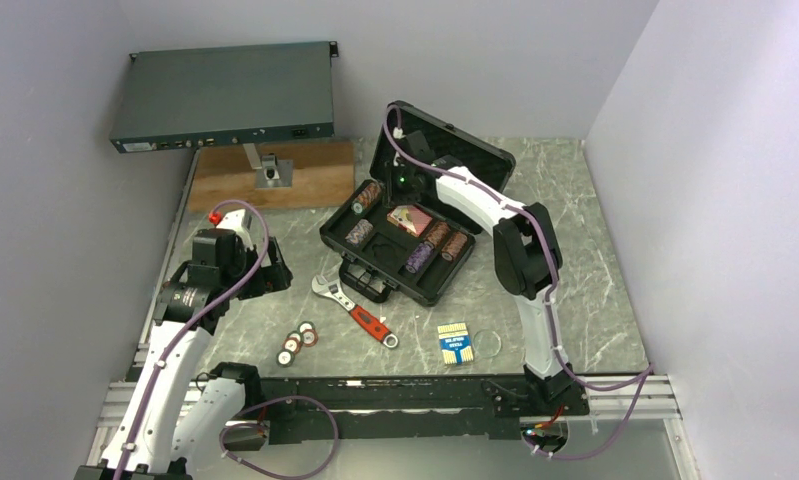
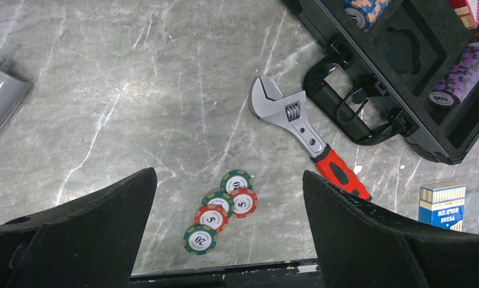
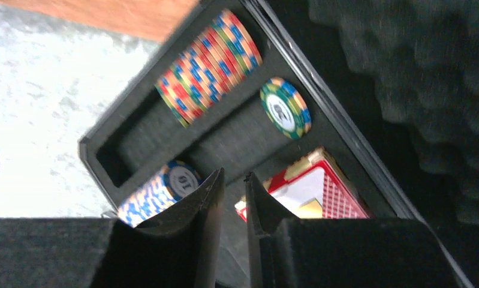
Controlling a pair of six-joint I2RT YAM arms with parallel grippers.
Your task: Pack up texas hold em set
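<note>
Fig. 1. My worktable (image 1: 585, 230) has a grey, marble-veined top, enclosed by pale lilac walls (image 1: 45, 180) on the left, far and right. A wooden board (image 1: 315, 165) lies far left, a dark-grey rack box (image 1: 225, 95) behind it; lighting is even.

Overhead gives you the whole tabletop (image 1: 595, 270); left wrist looks down, sharing the wrench (image 2: 303, 129); right wrist peers closely into the case (image 3: 231, 138).

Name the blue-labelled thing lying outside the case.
The pack of yellow-and-white sticks, lying on the marbled table; the red-backed deck sits inside the black hard-shell case.
</note>
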